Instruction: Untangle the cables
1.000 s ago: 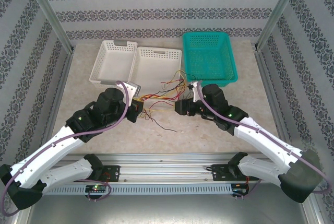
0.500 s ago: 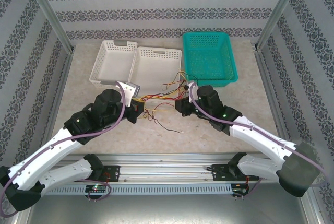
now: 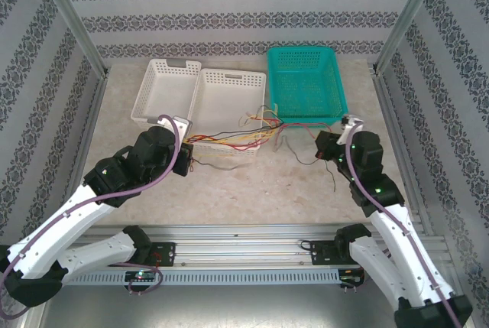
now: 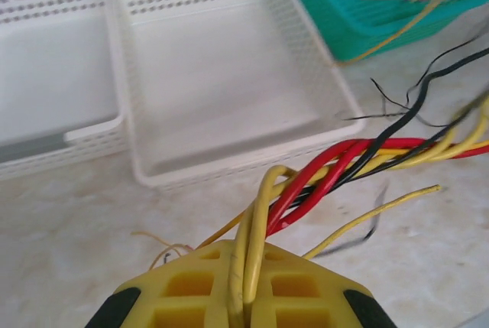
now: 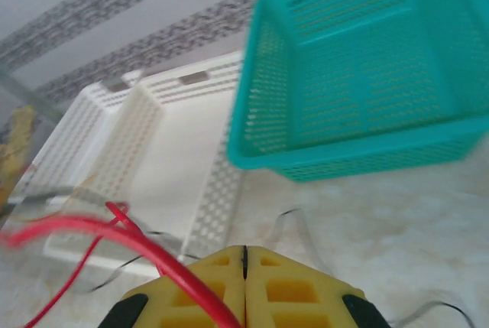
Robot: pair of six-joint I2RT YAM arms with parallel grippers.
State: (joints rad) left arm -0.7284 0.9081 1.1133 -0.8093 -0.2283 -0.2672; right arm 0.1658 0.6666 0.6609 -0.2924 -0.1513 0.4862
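Top external view: on the marbled desk (image 3: 252,190), an outer white basket (image 3: 164,87) and an inner white basket (image 3: 229,102) stand side by side at the back left, with a teal basket (image 3: 306,76) to their right. The cables (image 3: 237,138) hang as a loose bundle with their long axis running left to right between the two claws. They cross the inner white basket's front wall and pass the teal basket's near left corner. Stray ends curl off, and one dark strand trails on the desk by the right claw (image 3: 324,147). The left arm reaches in from the lower left with its elbow bent, and the left claw (image 3: 186,161) is at the bundle's left end. The right arm rises steeply from its base, its claw turned left toward the bundle.

Left wrist view: the left claw (image 4: 243,274) is clamped on yellow strands of the cables (image 4: 328,167). Red, yellow and black strands twist together and lead away to the upper right. Beyond them are the inner white basket (image 4: 229,171), the outer white basket (image 4: 69,141) and the teal basket (image 4: 359,22), all on the desk (image 4: 76,221).

Right wrist view: the right claw (image 5: 244,267) has its pads pressed together. A red strand of the cables (image 5: 176,274) runs out from them to the left, blurred. Ahead lie the teal basket (image 5: 344,76), the inner white basket (image 5: 191,137) and the outer white basket (image 5: 84,125).
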